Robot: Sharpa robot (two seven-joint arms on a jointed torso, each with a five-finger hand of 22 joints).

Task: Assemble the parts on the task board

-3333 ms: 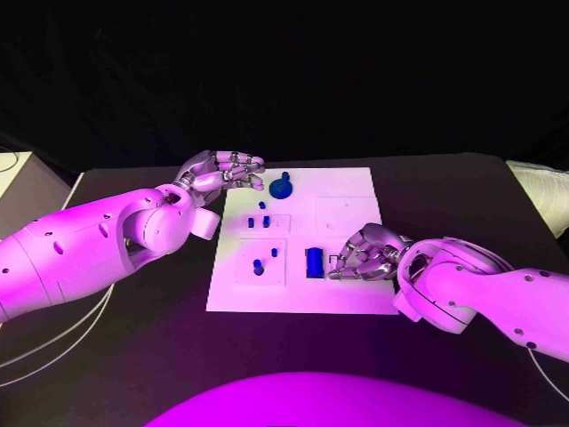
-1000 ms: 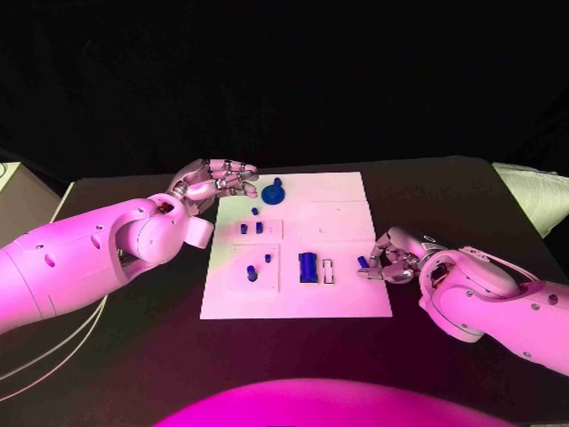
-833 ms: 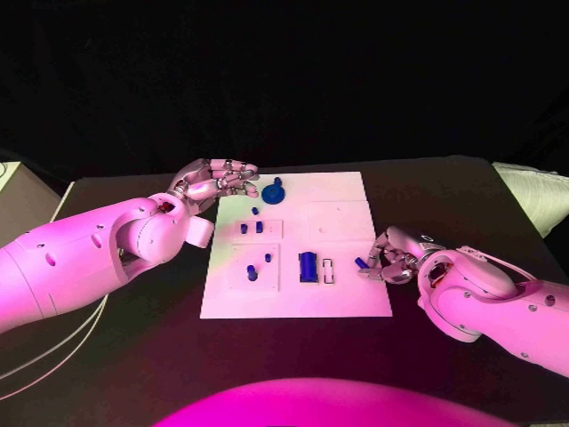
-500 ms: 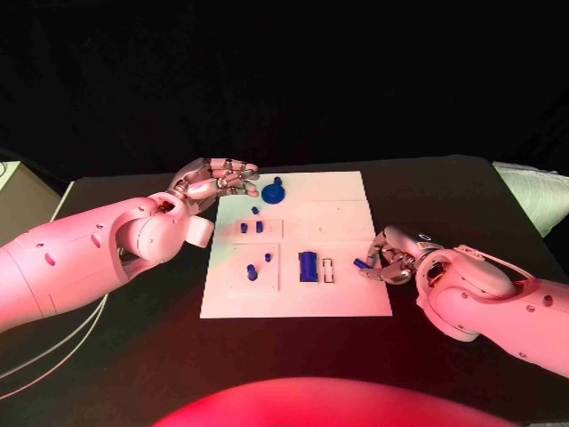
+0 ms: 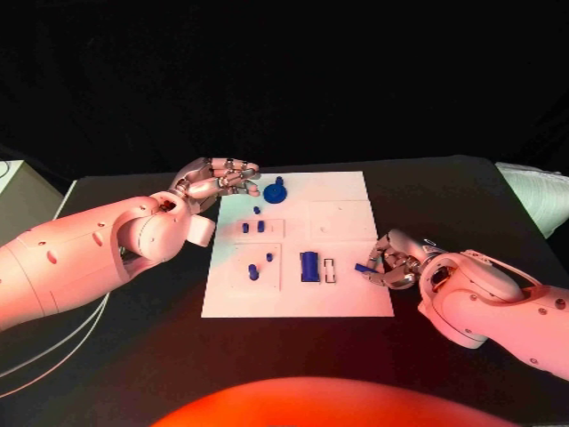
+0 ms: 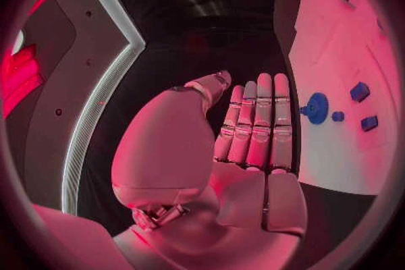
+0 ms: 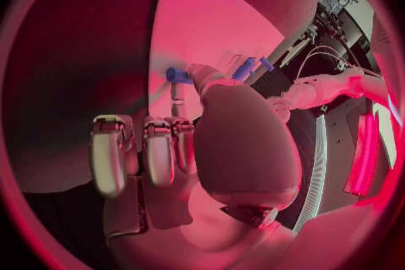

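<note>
The white task board (image 5: 342, 298) lies at the centre of the head view on the black surface (image 5: 464, 196). At its right edge, in the middle right of the frame, the right hand (image 5: 394, 261) pinches a small blue part (image 5: 363, 267) between thumb and a finger, just above the board; the right wrist view shows that same part (image 7: 176, 74) at the fingertips. The left hand (image 5: 217, 181) sits at the board's upper left corner, fingers extended, holding nothing; the left wrist view shows them straight and close together. A blue gear-shaped part (image 5: 276, 192) lies just beside it. A tall blue block (image 5: 310, 266) stands low on the board, with smaller blue parts (image 5: 252, 227) left of it.
</note>
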